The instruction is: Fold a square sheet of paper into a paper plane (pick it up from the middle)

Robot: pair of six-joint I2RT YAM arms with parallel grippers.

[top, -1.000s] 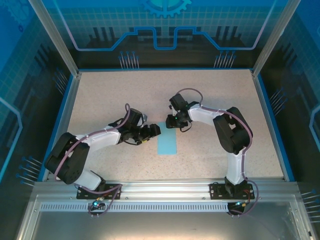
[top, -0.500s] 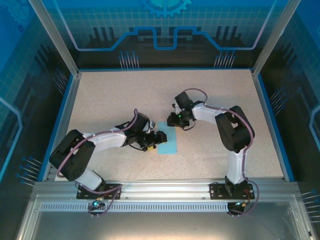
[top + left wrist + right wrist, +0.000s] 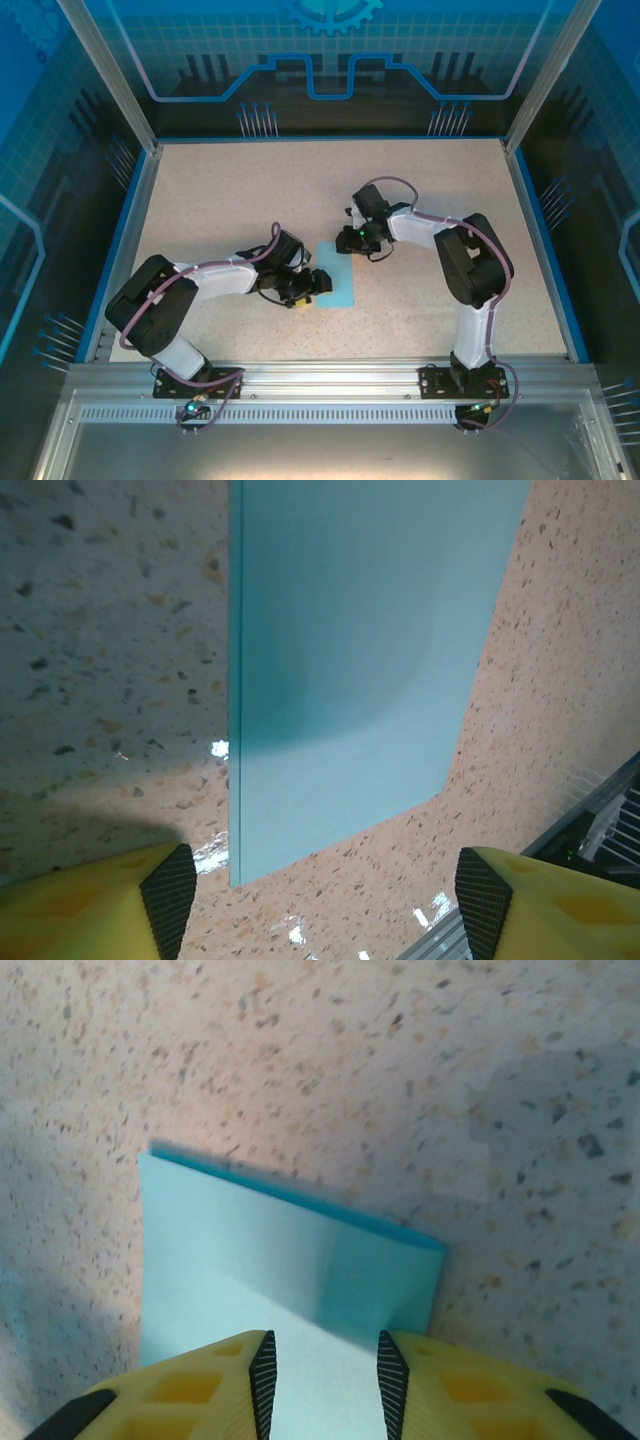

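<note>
The table (image 3: 200, 200) carried the sheet of paper (image 3: 338, 272) just toward 6 o'clock from its middle, lying flat as a narrow rectangle, long side running 12 to 6. Judging by the thick dark band along its far edge in the right wrist view, it was probably already doubled over once.

The left gripper (image 3: 320, 283) sat at the sheet's 8 o'clock corner with its jaws spread wide, the yellow fingers (image 3: 168, 890) straddling that corner and touching nothing. The right gripper (image 3: 352, 243) sat at the 12 o'clock end, its jaws only a little apart and over the paper; whether the tips were pressing down I could not tell.

The step looked like lifting a corner for the next fold. To do it well, the right tips should pin the far end firmly so nothing slides. The left should come in low, catch the top layer alone, and close gently, because thin paper wrinkles easily.
</note>
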